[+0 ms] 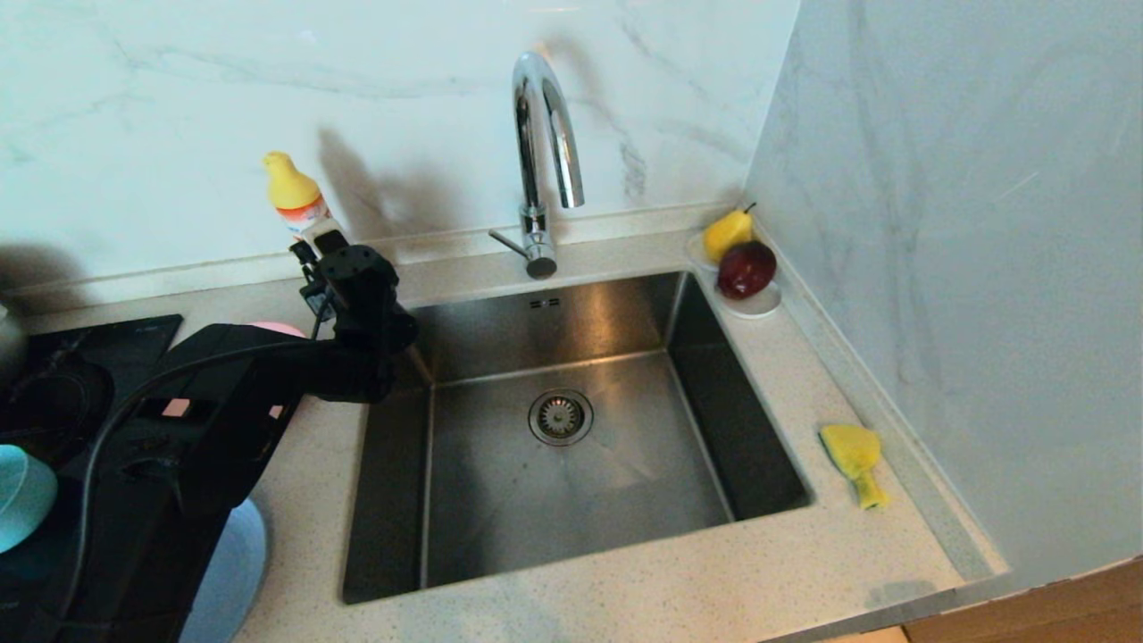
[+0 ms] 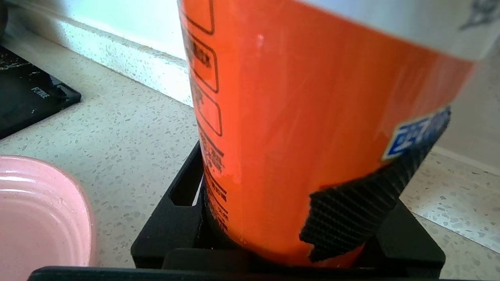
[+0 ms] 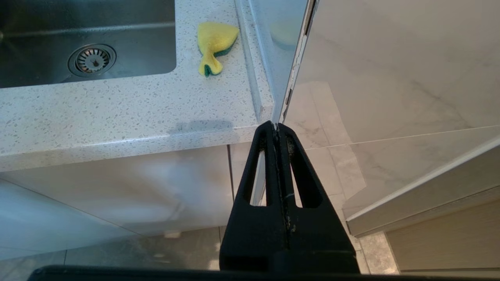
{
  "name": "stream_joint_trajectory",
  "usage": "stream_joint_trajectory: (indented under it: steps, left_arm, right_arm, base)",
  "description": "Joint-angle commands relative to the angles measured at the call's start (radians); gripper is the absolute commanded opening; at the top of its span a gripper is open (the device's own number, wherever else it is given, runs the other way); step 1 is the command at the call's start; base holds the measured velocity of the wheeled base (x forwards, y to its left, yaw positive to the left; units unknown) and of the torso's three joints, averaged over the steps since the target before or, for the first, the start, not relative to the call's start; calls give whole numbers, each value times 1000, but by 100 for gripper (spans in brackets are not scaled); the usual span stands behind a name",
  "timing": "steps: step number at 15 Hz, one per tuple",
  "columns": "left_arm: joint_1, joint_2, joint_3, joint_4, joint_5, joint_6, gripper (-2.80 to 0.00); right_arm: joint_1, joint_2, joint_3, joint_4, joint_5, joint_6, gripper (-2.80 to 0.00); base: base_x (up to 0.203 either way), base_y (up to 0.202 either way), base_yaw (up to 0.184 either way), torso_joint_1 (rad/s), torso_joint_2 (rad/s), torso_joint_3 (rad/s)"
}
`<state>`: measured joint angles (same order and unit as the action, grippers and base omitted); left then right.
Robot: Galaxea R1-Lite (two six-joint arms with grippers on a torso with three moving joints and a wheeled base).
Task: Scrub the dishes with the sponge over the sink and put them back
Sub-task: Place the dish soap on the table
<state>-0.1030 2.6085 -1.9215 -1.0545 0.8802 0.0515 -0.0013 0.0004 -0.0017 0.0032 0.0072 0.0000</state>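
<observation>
Detergent bottle gripped by the left gripper; no dish yet scrubbed.

Nearest in the head view, the light blue plate [image 1: 234,572] and teal bowl [image 1: 22,496] are seen lying on the counter [image 1: 625,589] beside the left arm, with the pink plate [image 1: 279,329] partly hidden just beyond it. The left gripper [image 1: 344,268] is clamped round the orange detergent bottle [image 2: 304,128] behind the sink's left corner. The sink [image 1: 571,429] holds nothing. The sponge [image 1: 855,460] lies untouched on the right rim, so every scrubbing is judged outstanding. The right gripper [image 3: 278,130] is parked above the counter edge, pressed shut and holding nothing. Farthest stand the tap [image 1: 541,161] and a saucer [image 1: 757,306] carrying a pear [image 1: 726,234] and an apple [image 1: 746,269]; nothing blocks the basin.
</observation>
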Motion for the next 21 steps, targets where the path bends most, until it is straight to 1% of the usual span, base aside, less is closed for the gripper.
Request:
stream_joint_trajectory:
  steps: [1,4,5,12,18,21]
  left_arm:
    - [0,-1,-1,-6,5,1,-280]
    - [0,-1,1,-6,6,2,-280]
    - [0,-4,1,-6,5,4,0]
    - [0,-99,16,-25,8,1,0]
    - [-4,-346,64,6,6,11,0]
    - [-4,-490,150,19,-2,24,0]
  right_arm:
    - [1,0,0,0,0,0,-280]
    - [1,0,0,0,0,0,-280]
    - [1,0,0,0,0,0,-280]
    - [0,0,0,0,0,0,-280]
    - [1,0,-1,0,0,0,-280]
    - [0,0,0,0,0,0,-280]
  base:
    - [0,0,0,0,0,0]
    - [0,0,0,0,0,0]
    - [0,0,0,0,0,0]
    - [0,0,0,0,0,0]
    - [0,0,0,0,0,0]
    - [0,0,0,0,0,0]
